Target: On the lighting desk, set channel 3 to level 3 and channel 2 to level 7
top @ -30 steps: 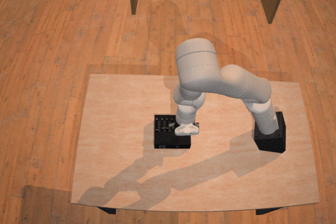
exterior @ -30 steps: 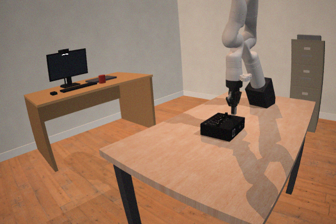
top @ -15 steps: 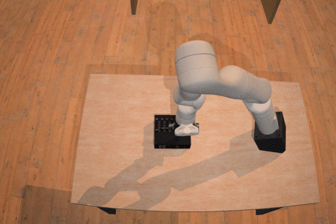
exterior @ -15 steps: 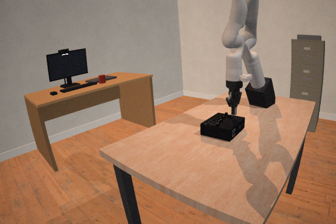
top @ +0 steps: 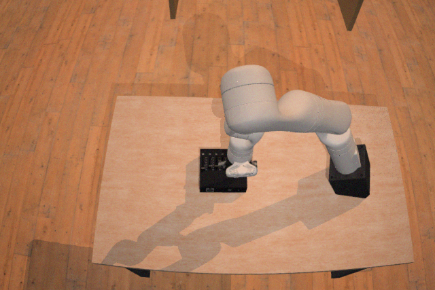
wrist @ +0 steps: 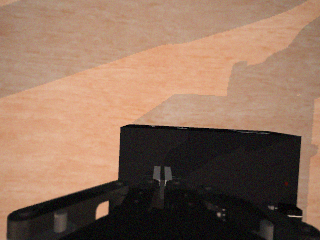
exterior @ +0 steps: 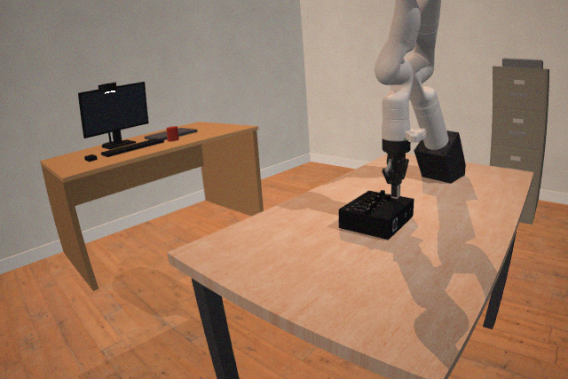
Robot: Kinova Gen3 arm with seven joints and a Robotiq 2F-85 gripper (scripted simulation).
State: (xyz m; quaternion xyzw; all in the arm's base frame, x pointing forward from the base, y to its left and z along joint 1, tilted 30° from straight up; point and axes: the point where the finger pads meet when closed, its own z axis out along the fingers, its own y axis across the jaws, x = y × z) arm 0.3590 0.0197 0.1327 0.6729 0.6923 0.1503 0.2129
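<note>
The black lighting desk [top: 222, 170] stands on its feet near the middle of the table; it also shows in the exterior view [exterior: 375, 213]. Several fader caps [top: 211, 161] sit in slots on its top, too small to read their levels. My gripper [exterior: 395, 191] points straight down, shut and empty, its tips at the desk's top on the side toward the arm's base. In the overhead view the wrist [top: 240, 169] hides the right-hand faders. In the wrist view the closed fingertips [wrist: 162, 176] stand together in front of the desk's dark surface [wrist: 210, 155].
The arm's black base block [top: 349, 172] stands at the table's right side. Beyond the table are a wooden desk with a monitor [exterior: 113, 111], a keyboard and a red mug [exterior: 172, 133], and a grey filing cabinet [exterior: 518, 127].
</note>
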